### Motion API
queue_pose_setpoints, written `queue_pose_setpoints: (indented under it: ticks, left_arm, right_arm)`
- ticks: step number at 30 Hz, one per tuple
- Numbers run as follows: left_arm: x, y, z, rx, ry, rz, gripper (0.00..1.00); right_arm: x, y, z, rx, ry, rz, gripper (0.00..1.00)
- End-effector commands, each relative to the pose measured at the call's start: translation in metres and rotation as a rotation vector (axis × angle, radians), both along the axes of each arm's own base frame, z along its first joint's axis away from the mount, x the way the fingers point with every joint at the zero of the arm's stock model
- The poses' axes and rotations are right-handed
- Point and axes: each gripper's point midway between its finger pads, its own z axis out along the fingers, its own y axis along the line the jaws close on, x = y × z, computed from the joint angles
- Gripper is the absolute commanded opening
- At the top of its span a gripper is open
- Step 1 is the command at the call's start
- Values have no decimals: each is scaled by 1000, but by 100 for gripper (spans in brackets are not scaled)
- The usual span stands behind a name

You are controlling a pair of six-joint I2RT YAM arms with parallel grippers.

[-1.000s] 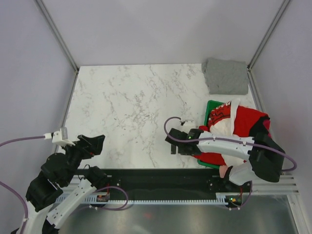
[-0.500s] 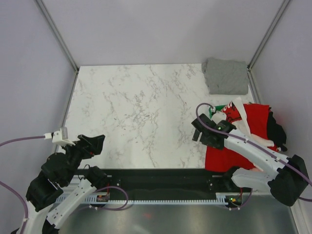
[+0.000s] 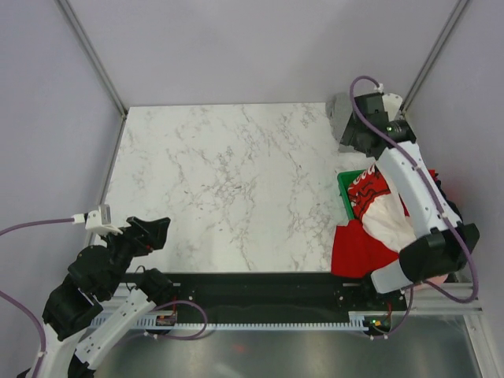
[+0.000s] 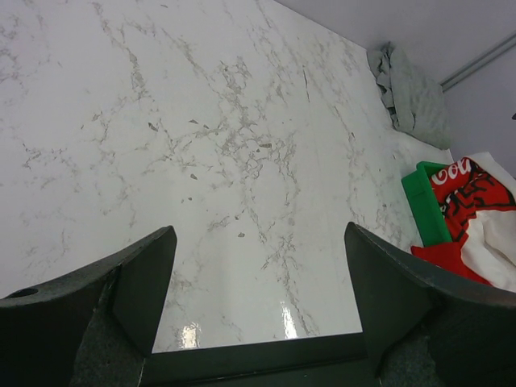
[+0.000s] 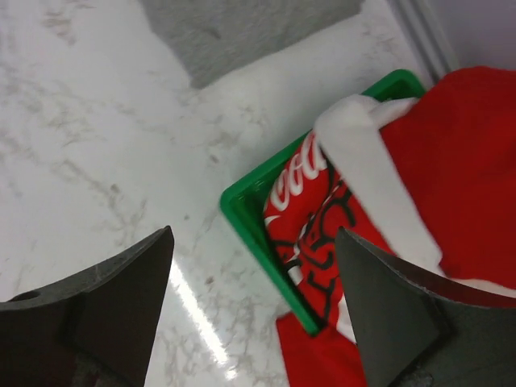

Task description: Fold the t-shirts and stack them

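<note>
Grey is the only colour that looks finished: the grey folded cotton t-shirt (image 3: 378, 130) lies squared at the far right corner of the white marbled tabletop (image 3: 220, 181), with nothing stacked on it. Just nearer, the green plastic crate (image 3: 344, 189) holds a loose heap, topped by the large white t-shirt with a red panel of white script (image 3: 390, 216), while the plain red t-shirt (image 3: 350, 252) spills over the crate's near side; none of these shows a fold. The right gripper (image 5: 254, 242) hangs above the crate's far corner and the strip of table before the grey shirt, fingers spread and pinching nothing. The left gripper (image 4: 258, 234) waits over the near left of the table, well apart from the clothes, fingers likewise spread and empty. By this reckoning one shirt is done, and the heap must be drawn out, folded and stacked.
</note>
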Motion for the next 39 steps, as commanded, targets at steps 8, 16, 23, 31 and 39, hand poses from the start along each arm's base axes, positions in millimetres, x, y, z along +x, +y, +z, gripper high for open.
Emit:
queue_pose_setpoints:
  ticks: [8,16,23,31,39]
  left_arm:
    - [3,1,6,-39,-16,30,92]
    - [4,1,7,-40,-19,30,92]
    - [3,1,7,-41,-20,28,92]
    - [4,1,6,-36,-14,33,92]
    - [6,1,5,-31,-7,41,92]
  right_arm:
    - [42,-112,-57,-140,259,-111,90]
    - [44,-133,-107,-67,359,-117,88]
    - [50,-120,-120,6,357,-69,62]
    - [59,-111,-74,45,230,-33,0]
    - [44,-23,146,262,-310,318,0]
